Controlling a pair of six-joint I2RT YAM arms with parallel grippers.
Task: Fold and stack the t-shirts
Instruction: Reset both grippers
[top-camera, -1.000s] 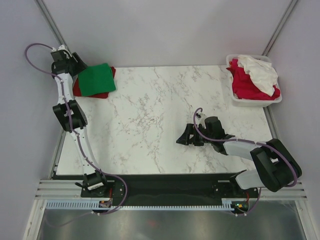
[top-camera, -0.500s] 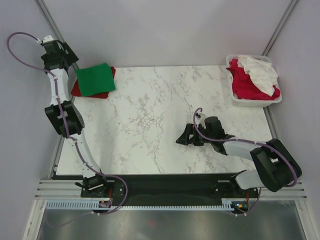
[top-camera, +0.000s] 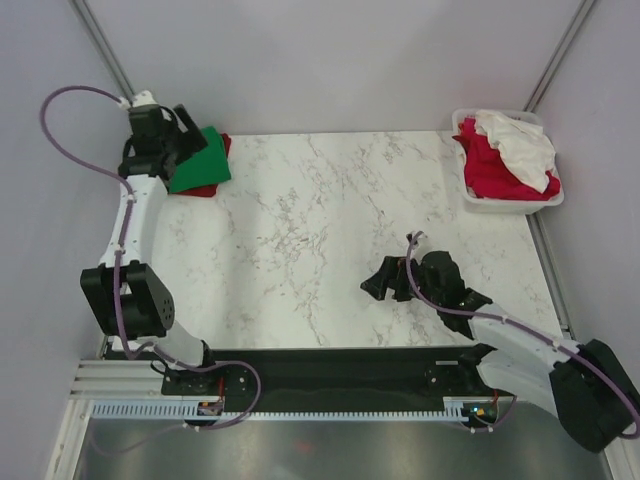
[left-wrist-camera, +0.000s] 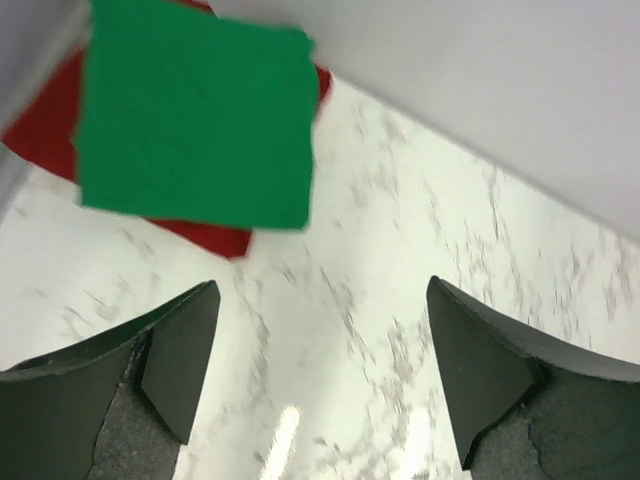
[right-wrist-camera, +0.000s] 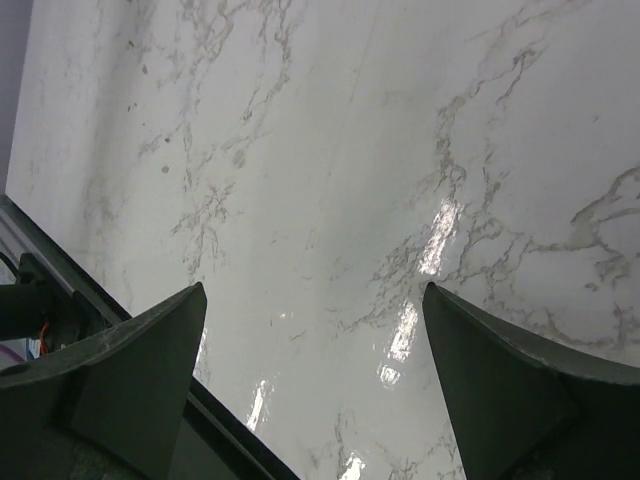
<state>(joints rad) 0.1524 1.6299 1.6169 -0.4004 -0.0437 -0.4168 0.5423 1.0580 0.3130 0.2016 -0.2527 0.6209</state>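
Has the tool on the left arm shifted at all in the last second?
Yes. The left tool has swung rightward and now covers the left edge of the green t-shirt, which it sat beside before.

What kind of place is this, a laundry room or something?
Probably a robot test booth rather than a home: a left arm and a right arm are bolted at the edge of a marble-look table, plain grey walls close it in, and a white basket holds unfolded t-shirts.

No text, label or number can be read anywhere.
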